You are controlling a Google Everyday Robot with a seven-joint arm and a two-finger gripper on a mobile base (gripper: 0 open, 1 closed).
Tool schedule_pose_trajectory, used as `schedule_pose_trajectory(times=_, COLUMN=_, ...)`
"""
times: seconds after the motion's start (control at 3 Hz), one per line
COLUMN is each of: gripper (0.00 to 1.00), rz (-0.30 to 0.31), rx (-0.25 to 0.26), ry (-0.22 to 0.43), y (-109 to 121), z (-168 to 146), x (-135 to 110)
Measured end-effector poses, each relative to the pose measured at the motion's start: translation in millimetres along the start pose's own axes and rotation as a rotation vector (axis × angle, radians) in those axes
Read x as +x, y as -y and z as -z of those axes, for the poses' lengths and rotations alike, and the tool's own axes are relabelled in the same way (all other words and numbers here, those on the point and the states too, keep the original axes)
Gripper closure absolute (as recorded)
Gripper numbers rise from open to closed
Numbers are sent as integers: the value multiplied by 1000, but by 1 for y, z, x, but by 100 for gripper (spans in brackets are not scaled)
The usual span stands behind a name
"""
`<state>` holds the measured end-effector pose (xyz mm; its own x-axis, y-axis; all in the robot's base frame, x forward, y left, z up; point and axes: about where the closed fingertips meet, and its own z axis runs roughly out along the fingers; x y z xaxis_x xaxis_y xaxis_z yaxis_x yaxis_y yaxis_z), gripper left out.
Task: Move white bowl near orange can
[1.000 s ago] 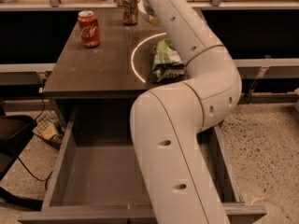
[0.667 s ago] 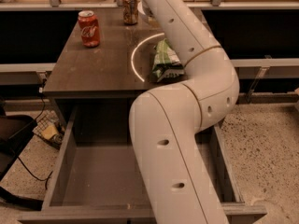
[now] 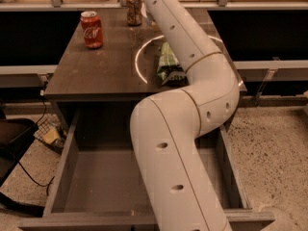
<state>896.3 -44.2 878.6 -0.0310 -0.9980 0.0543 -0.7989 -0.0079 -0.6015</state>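
Note:
The orange can (image 3: pixel 134 7) stands at the far edge of the dark table (image 3: pixel 96 71), just left of my arm. My white arm (image 3: pixel 192 61) reaches across the table to the top edge of the view and fills the middle. The gripper is near the top edge, mostly hidden behind the arm just right of the orange can. A sliver of the white bowl shows between the orange can and my arm; the rest is hidden behind the arm.
A red cola can (image 3: pixel 91 29) stands at the table's far left. A green snack bag (image 3: pixel 169 65) lies beside the arm inside a white ring (image 3: pixel 138 61) marked on the table. An open grey drawer (image 3: pixel 110 177) sticks out below the table's front edge.
The upper part of my arm has shifted slightly left, closer to the orange can. The cans and the bag have not moved.

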Motion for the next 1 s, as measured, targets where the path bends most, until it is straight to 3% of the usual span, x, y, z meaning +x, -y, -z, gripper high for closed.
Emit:
schedule_pose_trajectory(times=0.67, gripper=100, rz=31, rx=-20, ry=-40, y=-8, z=-21, x=-2)
schedule_pose_trajectory(times=1.0, gripper=81, rz=32, rx=-22, ry=-39, y=-9, z=-24, x=-2)
